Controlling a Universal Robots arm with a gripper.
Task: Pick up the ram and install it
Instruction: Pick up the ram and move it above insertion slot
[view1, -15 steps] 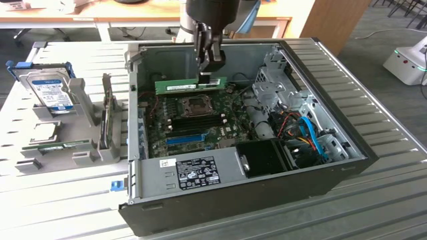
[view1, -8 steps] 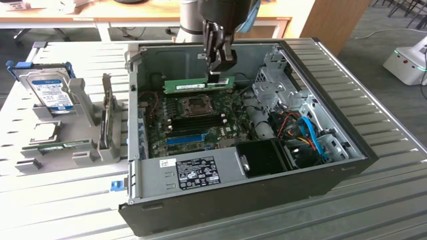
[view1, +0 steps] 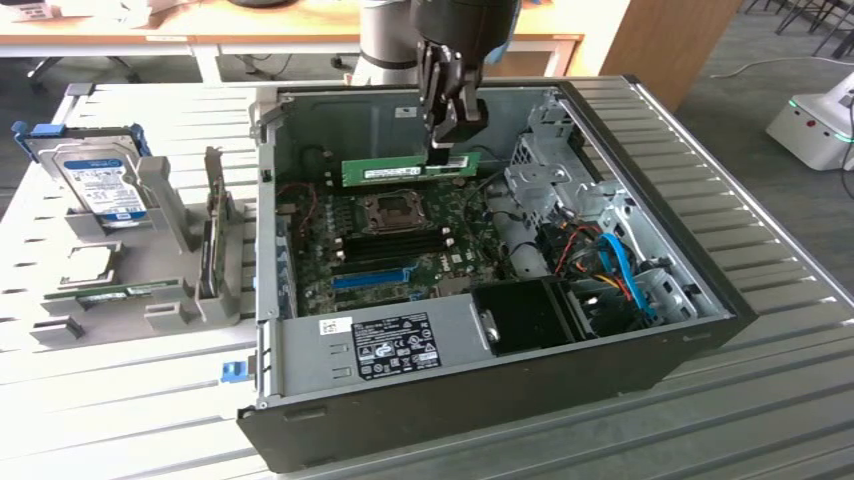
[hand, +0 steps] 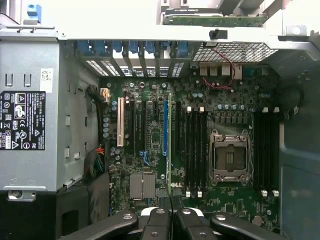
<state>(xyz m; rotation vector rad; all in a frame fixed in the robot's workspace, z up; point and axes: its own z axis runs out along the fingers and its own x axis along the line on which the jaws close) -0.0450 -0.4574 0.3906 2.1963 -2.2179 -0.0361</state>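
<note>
In the exterior view my gripper hangs inside the open computer case, shut on the ram. The ram is a long green stick with a white label, held level right of its middle above the motherboard, just behind the CPU socket. In the wrist view the ram appears edge-on as a thin green line running out from my gripper. It lies between the blue slot strip and the black memory slots, and it is clear of the board.
A silver hard drive with a blue label stands in a grey rack on the exterior view's left. The power supply, a black fan shroud and blue cables crowd the case's near side. More black slots flank the CPU socket.
</note>
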